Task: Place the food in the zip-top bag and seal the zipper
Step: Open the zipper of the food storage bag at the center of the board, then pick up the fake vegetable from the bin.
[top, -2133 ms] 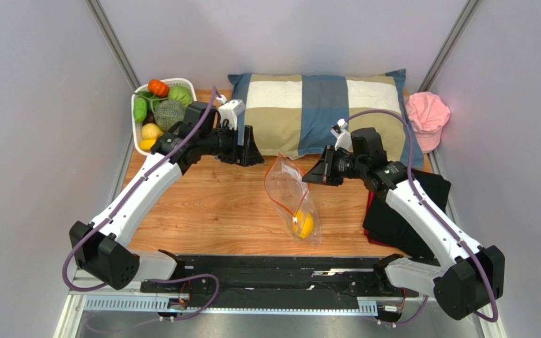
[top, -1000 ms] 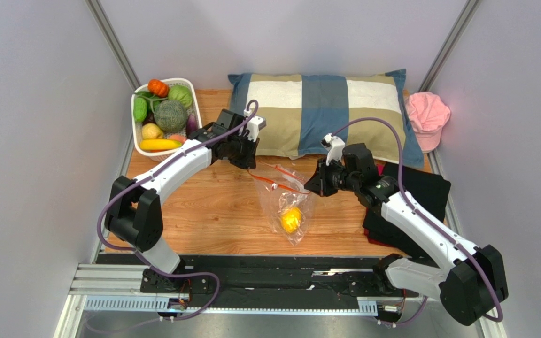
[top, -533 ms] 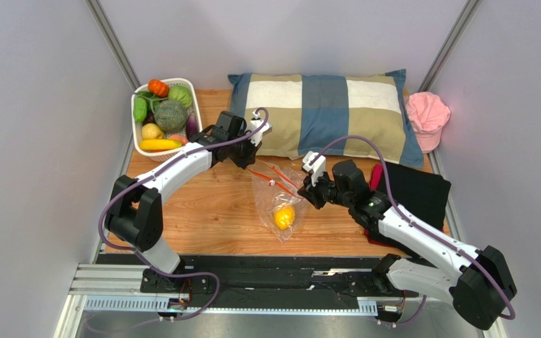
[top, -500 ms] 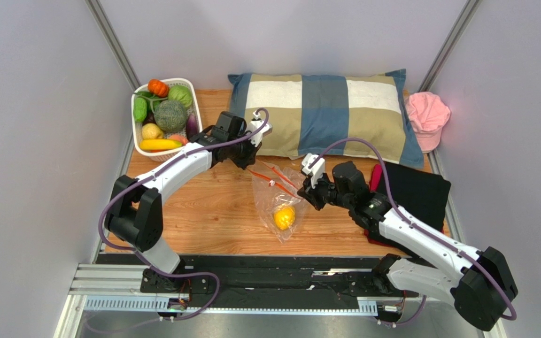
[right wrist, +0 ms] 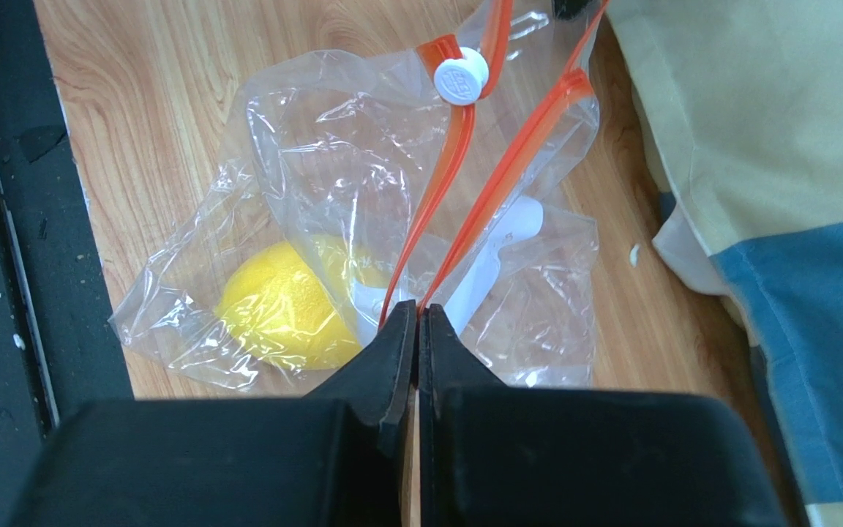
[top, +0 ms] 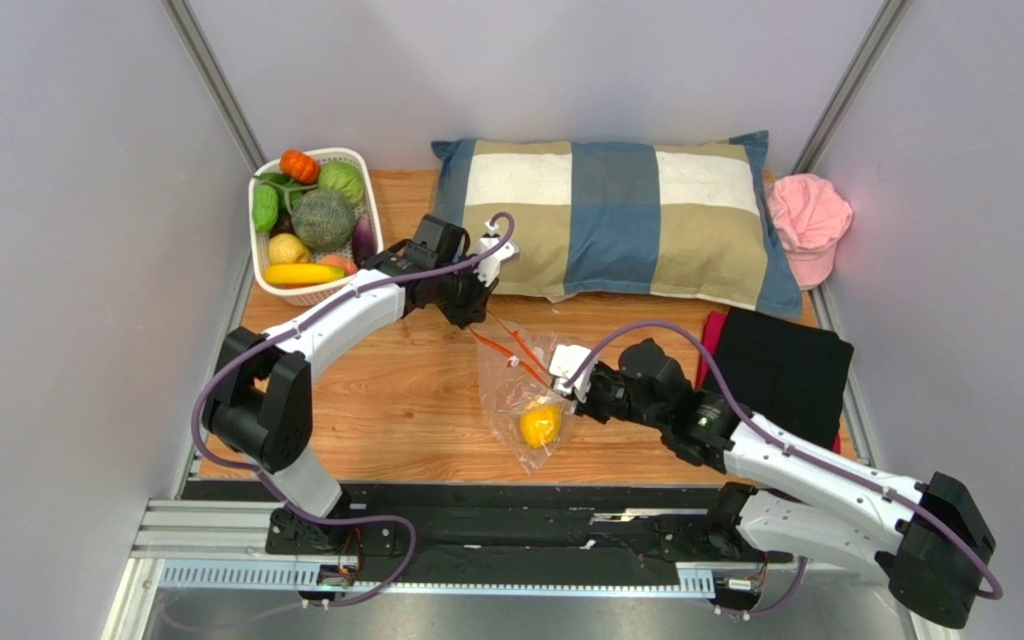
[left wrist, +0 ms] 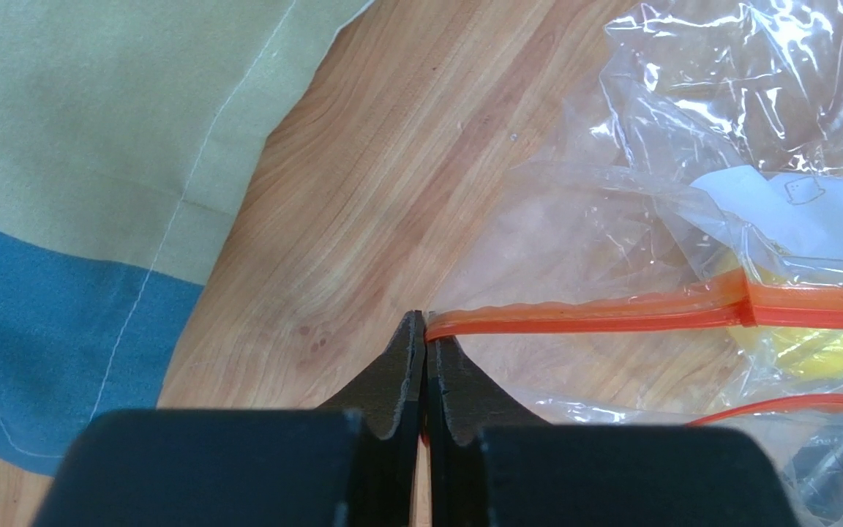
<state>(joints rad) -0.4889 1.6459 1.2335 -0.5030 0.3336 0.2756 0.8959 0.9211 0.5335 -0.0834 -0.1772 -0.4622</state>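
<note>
The clear zip-top bag [top: 527, 380] lies crumpled on the wooden table with a yellow lemon [top: 539, 426] inside. Its orange-red zipper [top: 520, 350] is open, the two strips apart. My left gripper [top: 476, 306] pinches the far end of the zipper [left wrist: 613, 316], its jaws [left wrist: 426, 318] almost touching on the strip. My right gripper [top: 582, 395] is shut on the near end, where both strips [right wrist: 448, 165] run into the fingertips [right wrist: 416, 309]. A white slider [right wrist: 461, 78] sits on one strip. The lemon [right wrist: 278, 305] shows through the plastic, left of the right fingers.
A white basket [top: 258, 267] at the back left holds a banana [top: 297, 274], green fruit [top: 323, 218] and an orange-red tomato [top: 299, 166]. A checked pillow [top: 611, 214] lies along the back. A pink cap [top: 809, 220] and black cloth [top: 778, 374] are at the right.
My right gripper has pulled its end of the zipper toward the near edge and to the left. The bag and lemon shifted with it. The left gripper has come down and closed.
</note>
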